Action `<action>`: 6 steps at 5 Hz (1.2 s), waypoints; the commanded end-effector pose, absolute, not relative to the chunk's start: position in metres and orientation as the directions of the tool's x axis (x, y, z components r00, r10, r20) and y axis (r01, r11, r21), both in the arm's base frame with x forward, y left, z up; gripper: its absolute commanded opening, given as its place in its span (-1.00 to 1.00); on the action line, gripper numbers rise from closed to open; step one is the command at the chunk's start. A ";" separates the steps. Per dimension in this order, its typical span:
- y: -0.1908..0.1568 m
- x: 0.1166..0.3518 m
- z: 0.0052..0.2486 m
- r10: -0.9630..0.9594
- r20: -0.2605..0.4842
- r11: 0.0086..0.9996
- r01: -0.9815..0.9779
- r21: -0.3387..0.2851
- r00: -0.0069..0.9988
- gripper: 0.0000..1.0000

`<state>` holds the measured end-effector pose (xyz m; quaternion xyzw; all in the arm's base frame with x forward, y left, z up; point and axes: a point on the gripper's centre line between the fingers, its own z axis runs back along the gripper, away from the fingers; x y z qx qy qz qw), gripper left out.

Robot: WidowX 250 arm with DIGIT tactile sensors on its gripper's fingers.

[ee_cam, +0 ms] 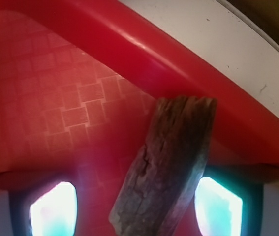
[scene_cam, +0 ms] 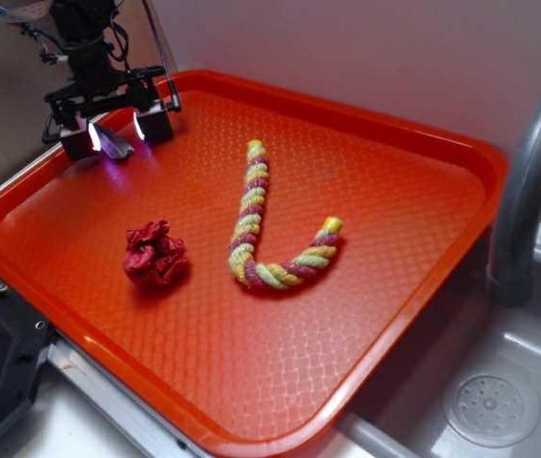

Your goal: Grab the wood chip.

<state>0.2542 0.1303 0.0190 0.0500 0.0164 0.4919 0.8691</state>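
Between the claw's (scene_cam: 115, 131) two lit fingers (scene_cam: 153, 124) sits the wood chip (ee_cam: 166, 169), a rough grey-brown sliver leaning at a slant. Seen from the wrist, the chip fills much of the gap between the glowing pads (ee_cam: 54, 209), its upper end nearest the tray's rim. The fingers stand apart with the chip between them; whether they press on it I cannot tell, nor whether the chip is lifted or resting on the tray. From outside, the chip shows as a pale sliver (scene_cam: 114, 141) poking out below the fingers.

Under the claw lies the orange tray (scene_cam: 413, 172), and the claw hangs over its far left corner, close to the rim. Well away from the claw, toward the tray's middle, a dark red cloth ball (scene_cam: 155, 255) rests on the textured floor. Just beyond it, farther from the claw, a twisted rope (scene_cam: 256, 234) of yellow, pink and green lies in a J-shaped bend, apart from the ball. Farthest off, past the tray's opposite edge, a grey faucet (scene_cam: 528, 181) arches over a sink (scene_cam: 499, 382) with a round drain cover (scene_cam: 490, 408).
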 end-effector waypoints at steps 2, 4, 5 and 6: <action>0.124 0.243 0.010 0.845 0.033 0.523 -0.837 0.162 0.534 -1.00; 0.126 0.229 0.005 0.832 0.045 0.537 -0.824 0.180 0.552 -1.00; 0.125 0.233 0.006 0.829 0.047 0.542 -0.821 0.179 0.558 -1.00; 0.125 0.232 0.006 0.824 0.045 0.550 -0.817 0.176 0.565 -1.00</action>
